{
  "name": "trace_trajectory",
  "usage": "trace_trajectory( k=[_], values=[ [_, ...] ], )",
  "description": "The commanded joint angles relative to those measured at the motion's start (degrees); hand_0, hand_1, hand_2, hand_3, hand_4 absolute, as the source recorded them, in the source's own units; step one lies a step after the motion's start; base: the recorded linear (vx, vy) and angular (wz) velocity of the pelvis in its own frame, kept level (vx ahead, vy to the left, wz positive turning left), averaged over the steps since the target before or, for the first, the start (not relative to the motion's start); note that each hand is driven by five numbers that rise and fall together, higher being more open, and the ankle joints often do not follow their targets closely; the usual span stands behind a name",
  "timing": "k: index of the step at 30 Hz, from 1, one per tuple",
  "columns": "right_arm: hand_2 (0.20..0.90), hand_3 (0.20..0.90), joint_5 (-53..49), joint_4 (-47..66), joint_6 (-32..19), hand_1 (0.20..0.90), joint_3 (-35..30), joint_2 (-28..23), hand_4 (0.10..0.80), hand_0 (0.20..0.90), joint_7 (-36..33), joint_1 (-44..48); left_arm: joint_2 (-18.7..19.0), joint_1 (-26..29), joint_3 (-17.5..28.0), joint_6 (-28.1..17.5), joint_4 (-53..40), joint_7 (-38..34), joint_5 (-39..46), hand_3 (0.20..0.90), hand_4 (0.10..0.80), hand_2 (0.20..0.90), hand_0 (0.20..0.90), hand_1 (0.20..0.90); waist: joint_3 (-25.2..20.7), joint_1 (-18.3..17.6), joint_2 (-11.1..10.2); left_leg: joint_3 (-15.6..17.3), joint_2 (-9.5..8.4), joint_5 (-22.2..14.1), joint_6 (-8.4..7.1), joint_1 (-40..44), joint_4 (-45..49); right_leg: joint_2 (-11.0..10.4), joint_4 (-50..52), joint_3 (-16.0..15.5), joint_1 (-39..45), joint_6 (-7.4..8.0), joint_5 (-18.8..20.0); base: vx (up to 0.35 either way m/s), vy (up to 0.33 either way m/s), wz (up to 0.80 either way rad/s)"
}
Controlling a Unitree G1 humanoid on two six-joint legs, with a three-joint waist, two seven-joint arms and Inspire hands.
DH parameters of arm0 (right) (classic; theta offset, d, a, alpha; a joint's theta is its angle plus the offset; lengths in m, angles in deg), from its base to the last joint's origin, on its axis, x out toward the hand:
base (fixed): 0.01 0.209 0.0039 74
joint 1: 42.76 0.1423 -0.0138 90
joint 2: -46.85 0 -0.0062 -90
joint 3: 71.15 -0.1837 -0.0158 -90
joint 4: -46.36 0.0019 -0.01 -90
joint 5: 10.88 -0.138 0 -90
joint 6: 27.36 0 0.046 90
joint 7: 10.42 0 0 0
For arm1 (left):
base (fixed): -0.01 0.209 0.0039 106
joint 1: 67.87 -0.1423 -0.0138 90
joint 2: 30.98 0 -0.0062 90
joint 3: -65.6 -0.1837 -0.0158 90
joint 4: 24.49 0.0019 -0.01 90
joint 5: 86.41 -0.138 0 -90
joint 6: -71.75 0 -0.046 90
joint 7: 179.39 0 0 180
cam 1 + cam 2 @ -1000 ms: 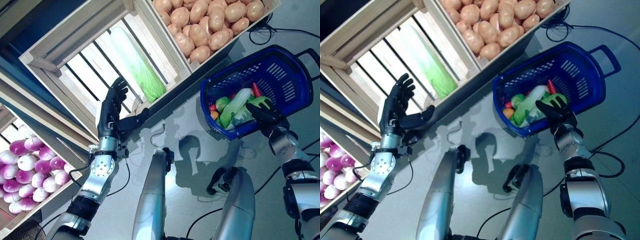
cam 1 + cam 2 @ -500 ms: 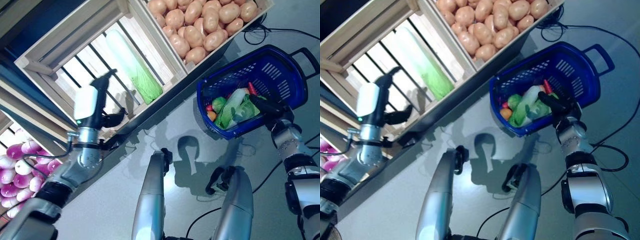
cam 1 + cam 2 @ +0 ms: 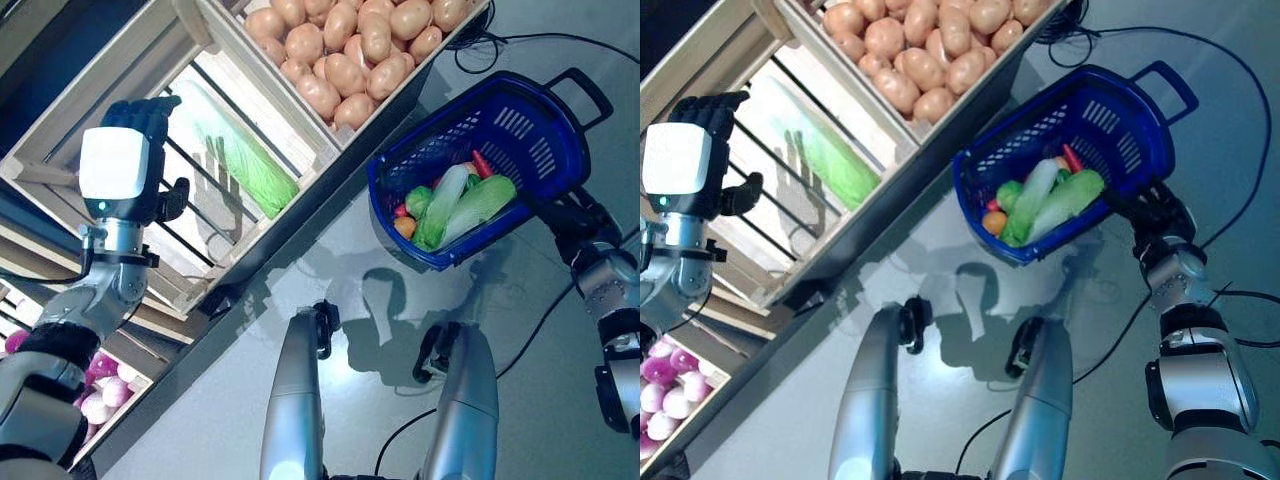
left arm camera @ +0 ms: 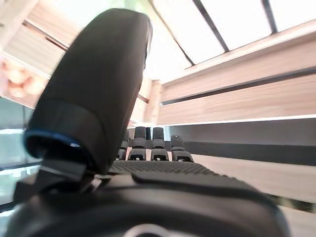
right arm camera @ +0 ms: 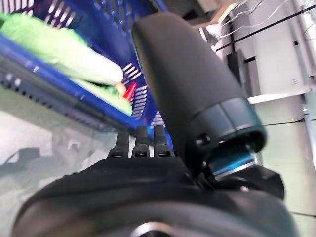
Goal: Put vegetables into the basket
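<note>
Basket's filling up nicely, one more cabbage waiting in the crate

The blue basket (image 3: 530,125) is already holding a bunch of veg: two long pale-green cabbages (image 3: 478,200), a green pepper (image 3: 418,200), something orange and something red poking up near the wall closest to the crates, so I'd say the job is well underway. The basket is sitting on the grey floor just beside the wooden crates, and the right robot hand (image 3: 578,222) is hanging at its near rim, though I can't tell if the fingers are actually gripping it. Still left, by the look of it: a napa cabbage (image 3: 240,155) lying in the slatted crate (image 3: 70,170), with the left robot hand (image 3: 130,165) hovering over that crate's left end, fingers straight and empty. Potatoes (image 3: 345,45) are piled in the next crate along.
</note>
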Motion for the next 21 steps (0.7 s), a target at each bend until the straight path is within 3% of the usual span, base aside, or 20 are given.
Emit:
trace_trajectory(
  k=[1, 13, 21],
  values=[
    [0.9, 0.9, -3.26, -1.91, -1.96, 0.9, 1.3, -6.09, 0.8, 0.9, 4.16, 6.24, 4.1, 6.58, 1.46, 0.53, 1.68, -1.83, -1.42, 0.9, 0.8, 0.9, 0.9, 0.9, -2.84, -0.32, 1.53, 3.12, 2.46, -7.31, -0.17, 6.33, -0.9, 1.36, -6.75, 1.8, 2.21, -1.53, 5.34, -0.023, 0.056, -0.08],
    [0.9, 0.9, -5.41, -3.22, -0.56, 0.9, 7.28, -7.22, 0.8, 0.9, 6.81, 12.03, 5.87, 23.07, -16.82, 0.62, 3.64, 6.45, -5.48, 0.9, 0.8, 0.9, 0.9, 0.9, -0.32, -2.16, 1.42, 3.17, 4.33, -8.36, -0.43, -0.48, 4.59, 0.86, -3.0, 2.68, -4.16, -1.13, 5.78, -0.041, 0.039, -0.06],
    [0.9, 0.9, -9.63, -4.14, -0.28, 0.9, 8.18, -6.99, 0.8, 0.9, 6.92, 13.16, 5.24, 28.96, -25.43, 2.95, 3.59, 15.26, -4.54, 0.9, 0.8, 0.9, 0.9, 0.9, 0.24, -2.68, 1.71, 2.85, 5.09, -9.14, -0.47, -5.76, 8.08, -0.26, -1.0, 3.1, -9.14, -0.41, 6.48, -0.016, 0.01, -0.01]
  ],
)
